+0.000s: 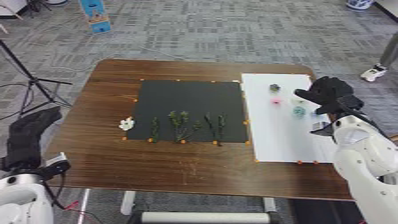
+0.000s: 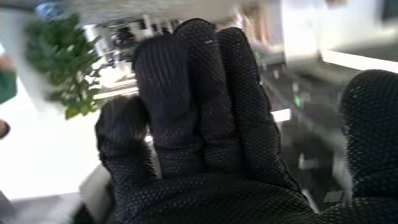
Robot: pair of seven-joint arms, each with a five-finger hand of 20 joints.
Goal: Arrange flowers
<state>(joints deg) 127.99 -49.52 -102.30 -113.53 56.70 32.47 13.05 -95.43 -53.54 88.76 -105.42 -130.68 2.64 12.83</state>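
Near the white sheet (image 1: 280,137), the right hand (image 1: 330,95) holds its fingers half bent.

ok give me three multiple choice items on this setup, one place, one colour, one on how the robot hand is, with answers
1. Where are the green stems?
a) on the black mat
b) on the floor
c) at the table's far edge

2. Which colour is among the blooms on the white sheet?
a) orange
b) pink
c) purple

3. The right robot hand is:
a) a fist
b) gripping a stem
c) half-closed

1 a, stems lie against black
2 b, a pink bloom shows
3 c, its fingers are half bent
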